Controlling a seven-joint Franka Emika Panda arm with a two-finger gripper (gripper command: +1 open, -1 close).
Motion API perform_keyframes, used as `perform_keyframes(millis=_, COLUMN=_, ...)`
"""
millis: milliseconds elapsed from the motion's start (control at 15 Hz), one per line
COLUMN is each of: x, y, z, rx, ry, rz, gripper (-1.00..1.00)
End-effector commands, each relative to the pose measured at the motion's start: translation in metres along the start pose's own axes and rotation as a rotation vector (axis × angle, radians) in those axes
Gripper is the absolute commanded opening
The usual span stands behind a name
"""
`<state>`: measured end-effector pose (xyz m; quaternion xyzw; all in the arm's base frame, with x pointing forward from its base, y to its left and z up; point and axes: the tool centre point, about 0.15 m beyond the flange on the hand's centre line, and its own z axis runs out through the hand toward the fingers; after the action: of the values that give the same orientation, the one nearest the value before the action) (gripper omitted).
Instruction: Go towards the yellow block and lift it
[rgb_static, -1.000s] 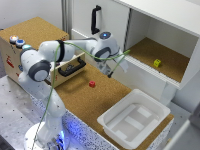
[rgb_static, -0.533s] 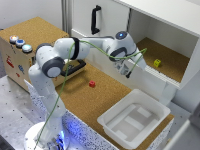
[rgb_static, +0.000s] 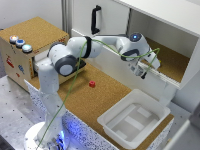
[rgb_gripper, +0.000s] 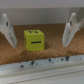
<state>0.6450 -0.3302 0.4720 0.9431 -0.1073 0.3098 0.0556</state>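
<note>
A: Exterior view?
B: Set high and well back, looking down across the cork table (rgb_static: 107, 95); cabinet (rgb_static: 172, 55) at upper right of frame.
A: Wrist view?
B: Very near, low, facing into that cabinet's cork floor, fingers (rgb_gripper: 6, 31) framing. Shared: cabinet interior only.

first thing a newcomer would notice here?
The white robot arm stretched across the cork-topped table into the open white cabinet, its hand at the shelf's edge. In the wrist view, the small yellow-green cube sits on cork between the open fingers. A large white plastic tub sits nearby.
</note>
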Motion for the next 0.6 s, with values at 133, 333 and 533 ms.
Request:
perform_keyframes(millis=133, x=0.039, y=0.012, z=0.032, rx=0.215, ry=-0.113, rz=-0.093, gripper=-1.0)
perform_keyframes(millis=333, x=0.036, y=0.007, z=0.03, rx=0.243, ry=-0.107, rz=-0.096, gripper=-1.0)
perform_keyframes(millis=533, x=0.033, y=-0.004, z=0.031, rx=0.268, ry=-0.105, rz=-0.093, gripper=-1.0)
